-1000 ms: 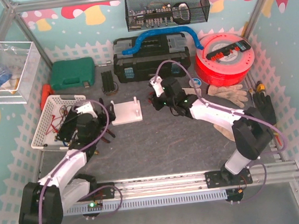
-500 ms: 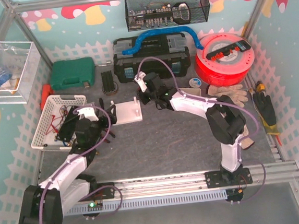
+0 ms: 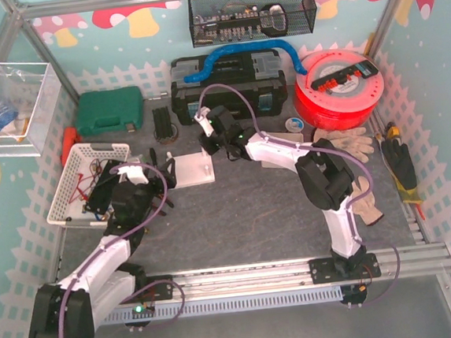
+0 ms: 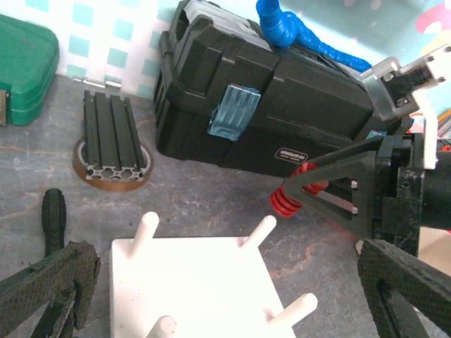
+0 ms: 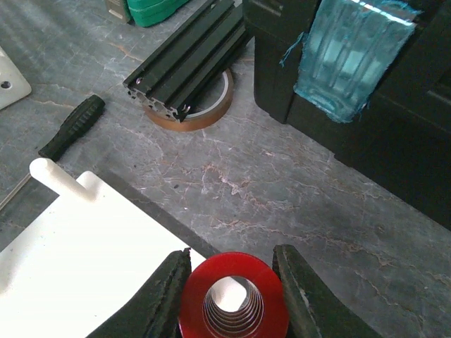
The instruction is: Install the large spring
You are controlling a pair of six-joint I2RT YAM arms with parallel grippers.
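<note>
Red spring (image 5: 232, 304) in right gripper (image 5: 232, 285), at corner of white peg base (image 5: 84, 260)

Grey table (image 3: 237, 215) bears pegboard (image 3: 192, 170) (white).

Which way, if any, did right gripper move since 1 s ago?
Yes. Top view: the right gripper shifted left past the black toolbox, ending at the far right corner of the white peg base, shut on the red spring.
</note>
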